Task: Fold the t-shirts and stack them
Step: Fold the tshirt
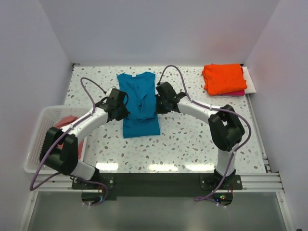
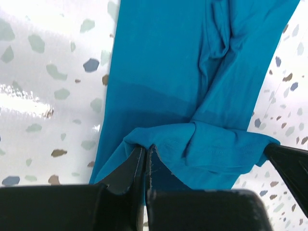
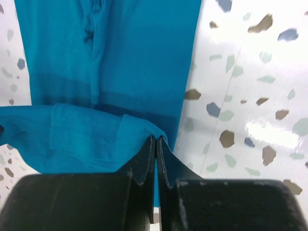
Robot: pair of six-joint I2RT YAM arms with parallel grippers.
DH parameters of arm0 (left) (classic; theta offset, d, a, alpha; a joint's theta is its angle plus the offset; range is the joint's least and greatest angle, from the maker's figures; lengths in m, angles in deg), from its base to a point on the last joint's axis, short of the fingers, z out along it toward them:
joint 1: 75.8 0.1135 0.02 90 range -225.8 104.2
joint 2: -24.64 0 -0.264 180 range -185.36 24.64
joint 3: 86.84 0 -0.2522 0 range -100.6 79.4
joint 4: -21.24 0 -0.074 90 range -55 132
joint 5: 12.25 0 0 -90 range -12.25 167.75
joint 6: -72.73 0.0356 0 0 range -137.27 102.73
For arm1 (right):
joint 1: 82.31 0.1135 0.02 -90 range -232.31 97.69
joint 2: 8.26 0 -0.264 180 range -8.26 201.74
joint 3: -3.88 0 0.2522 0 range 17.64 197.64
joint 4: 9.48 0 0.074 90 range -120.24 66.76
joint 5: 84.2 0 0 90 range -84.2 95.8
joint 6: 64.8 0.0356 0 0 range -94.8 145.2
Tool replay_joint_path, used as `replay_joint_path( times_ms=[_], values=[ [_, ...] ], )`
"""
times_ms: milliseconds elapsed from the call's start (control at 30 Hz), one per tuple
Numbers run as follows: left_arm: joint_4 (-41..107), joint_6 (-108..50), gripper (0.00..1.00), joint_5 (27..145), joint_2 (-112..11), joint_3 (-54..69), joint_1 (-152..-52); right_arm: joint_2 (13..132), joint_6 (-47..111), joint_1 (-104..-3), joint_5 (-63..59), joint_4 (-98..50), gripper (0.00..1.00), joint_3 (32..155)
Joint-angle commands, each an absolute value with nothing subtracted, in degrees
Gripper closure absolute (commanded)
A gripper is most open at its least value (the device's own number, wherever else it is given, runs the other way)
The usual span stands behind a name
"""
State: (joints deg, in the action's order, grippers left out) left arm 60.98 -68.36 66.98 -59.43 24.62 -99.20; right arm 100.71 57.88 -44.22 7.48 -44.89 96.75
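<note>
Hidden: the magenta t-shirt [image 1: 239, 93] shows only an edge under the orange t-shirt [image 1: 224, 78]. The salmon-pink t-shirt [image 1: 67, 121] lies in the basket [image 1: 34, 144], partly behind the left arm [image 1: 84, 126].
Teal-blue t-shirt [image 1: 140, 122]: mid-counter, toward 12 o'clock. Long axis runs 12 to 6. The middle is bunched in folds. Collar end is at 12 o'clock.
Left tool [image 2: 146, 151]: pinched tight on the shirt's 9 o'clock edge.
Right tool [image 3: 156, 144]: pinched tight on the shirt's 3 o'clock edge.
Room: bare counter [image 1: 192, 139] at the shirt's 6 o'clock and toward the orange stack at 2 o'clock. The basket sits at the counter's 8 o'clock edge.
</note>
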Motion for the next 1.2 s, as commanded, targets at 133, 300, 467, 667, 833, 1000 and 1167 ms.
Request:
replay_joint_path(
  times_ms=[133, 300, 467, 667, 833, 1000, 1167],
  values=[
    [55.9, -65.2, 1.00, 67.3, -65.5, 18.9, -95.8, 105.6, 55.6, -47.6, 3.8, -44.4, 1.00, 106.1],
    [53.2, -63.3, 1.00, 68.3, -69.3, 16.0, -93.6, 110.1, 55.3, -49.0, 1.6, -45.2, 1.00, 110.6],
    [50.8, -61.7, 0.88, 71.7, -71.9, 14.6, -91.2, 113.4, 54.2, -50.1, 1.6, -46.9, 0.81, 114.8],
    [50.2, -57.6, 0.38, 75.5, -70.5, 12.4, -89.4, 110.1, 51.3, -50.8, 4.6, -48.6, 0.06, 114.8],
    [50.9, -57.3, 0.50, 76.2, -64.6, 18.3, -90.0, 104.5, 50.0, -50.1, 4.0, -46.3, 0.01, 107.1],
    [51.2, -58.8, 0.88, 75.9, -60.6, 24.5, -95.1, 97.7, 51.9, -46.1, 4.3, -41.5, 0.20, 98.1],
    [49.0, -60.9, 1.00, 76.6, -61.3, 28.2, -99.8, 98.3, 54.3, -42.1, 5.2, -39.0, 0.77, 95.3]
  ],
)
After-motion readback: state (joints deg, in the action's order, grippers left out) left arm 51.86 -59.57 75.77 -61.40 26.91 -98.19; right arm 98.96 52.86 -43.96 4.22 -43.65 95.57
